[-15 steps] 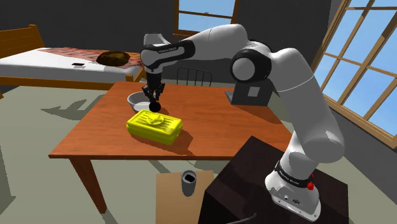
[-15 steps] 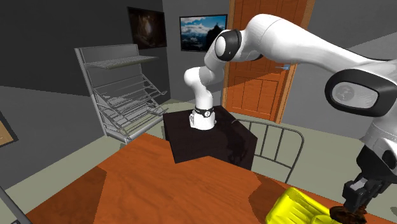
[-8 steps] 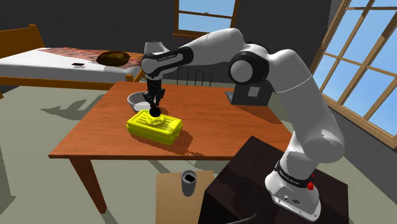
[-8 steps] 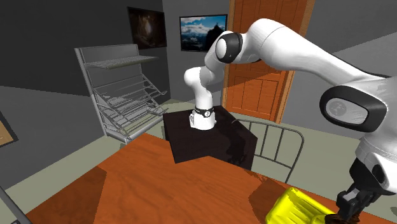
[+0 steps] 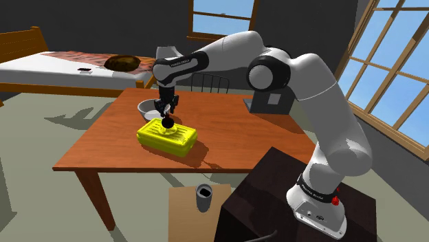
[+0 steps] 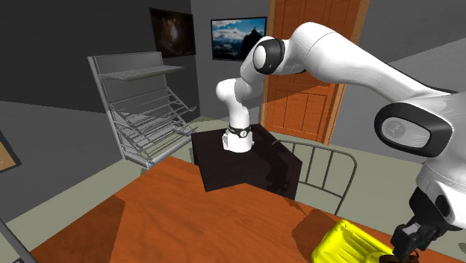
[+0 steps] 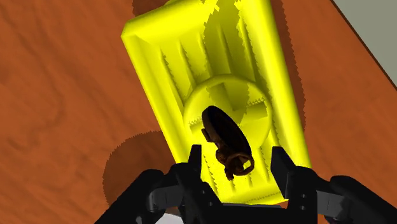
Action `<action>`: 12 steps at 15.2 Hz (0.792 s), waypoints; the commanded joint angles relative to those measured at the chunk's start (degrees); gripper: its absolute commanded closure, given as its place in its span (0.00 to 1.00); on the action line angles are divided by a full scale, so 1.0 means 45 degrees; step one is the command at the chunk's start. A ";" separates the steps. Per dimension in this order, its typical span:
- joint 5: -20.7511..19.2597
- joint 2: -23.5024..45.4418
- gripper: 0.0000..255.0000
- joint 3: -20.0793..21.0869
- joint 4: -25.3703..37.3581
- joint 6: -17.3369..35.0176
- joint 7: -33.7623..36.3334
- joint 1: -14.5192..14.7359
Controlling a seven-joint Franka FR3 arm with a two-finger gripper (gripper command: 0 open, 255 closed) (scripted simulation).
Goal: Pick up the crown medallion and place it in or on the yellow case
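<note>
Wrist view: gripper (image 7: 236, 154) fingers apart, not gripping; dark medallion (image 7: 222, 133) on yellow case (image 7: 159, 76) btwn them.

We found the case (image 5: 167, 137) on the worktop (image 5: 103, 148), the medallion (image 7: 226, 141) lying on top of it, right below the tool (image 7: 237, 154), between fingers that did not touch it. In the shoulder view a bowl (image 5: 149, 108) stood just behind the case.

Bright and sharp. Jagged shadows lie on the yellow ribbed case (image 7: 210, 76) and the brown wooden tabletop (image 7: 63, 95) beside it.
</note>
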 commanded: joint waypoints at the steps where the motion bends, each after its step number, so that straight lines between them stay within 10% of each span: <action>1: 0.0000 0.0000 0.00 0.0000 0.0000 0.0001 0.0000 0.0000; 12: -0.0059 -0.0548 0.00 -0.0043 0.0704 -0.1249 0.0045 -0.0030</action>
